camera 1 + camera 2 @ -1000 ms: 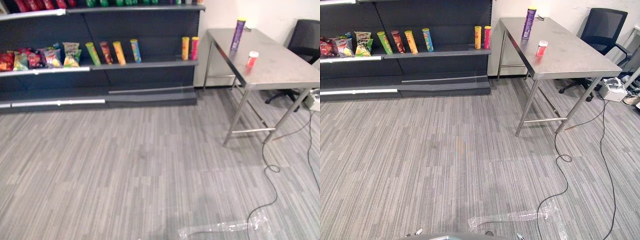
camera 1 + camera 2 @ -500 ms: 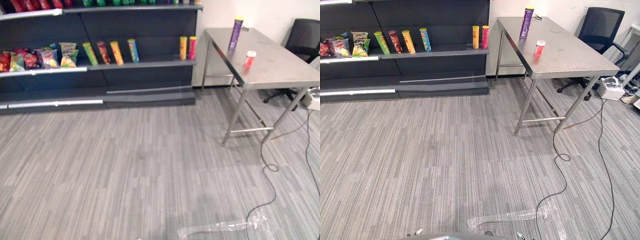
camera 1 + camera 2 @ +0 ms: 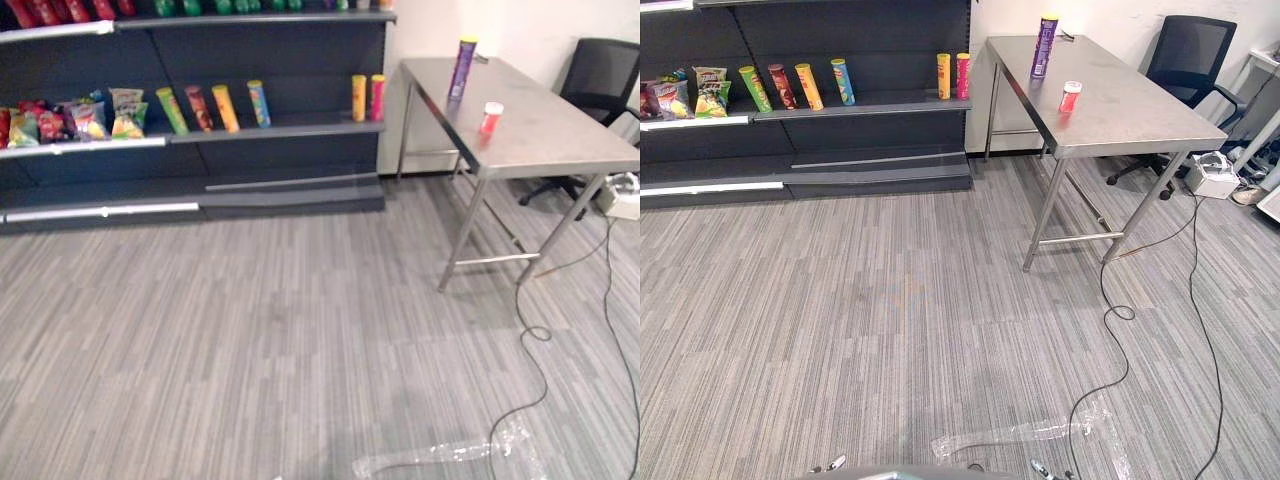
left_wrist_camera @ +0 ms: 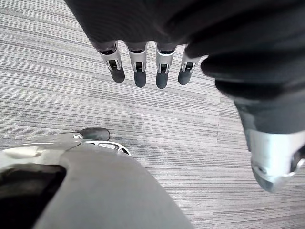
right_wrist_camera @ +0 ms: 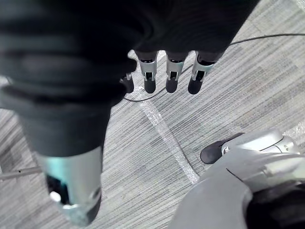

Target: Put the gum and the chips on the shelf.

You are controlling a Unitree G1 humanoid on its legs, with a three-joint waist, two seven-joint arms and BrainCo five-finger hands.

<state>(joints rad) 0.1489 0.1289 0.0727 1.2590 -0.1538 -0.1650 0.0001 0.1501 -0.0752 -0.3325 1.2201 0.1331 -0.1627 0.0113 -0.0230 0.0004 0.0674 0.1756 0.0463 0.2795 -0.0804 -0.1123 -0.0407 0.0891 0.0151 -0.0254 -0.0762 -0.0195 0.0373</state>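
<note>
Left hand (image 4: 139, 71) hangs loose, fingers straight, empty. Right hand (image 5: 171, 76) does the same, over carpet (image 4: 57, 105). I'd judge nothing is picked up yet. Far ahead, off the right hand's side, the purple chips can (image 3: 1044, 46) stands on the steel table (image 3: 1140, 120), long axis vertical, cap up. The red gum bottle (image 3: 1070, 97) stands upright nearby. The shelf (image 3: 860, 103) lies ahead of the left hand.

No legible print, apparently.
</note>
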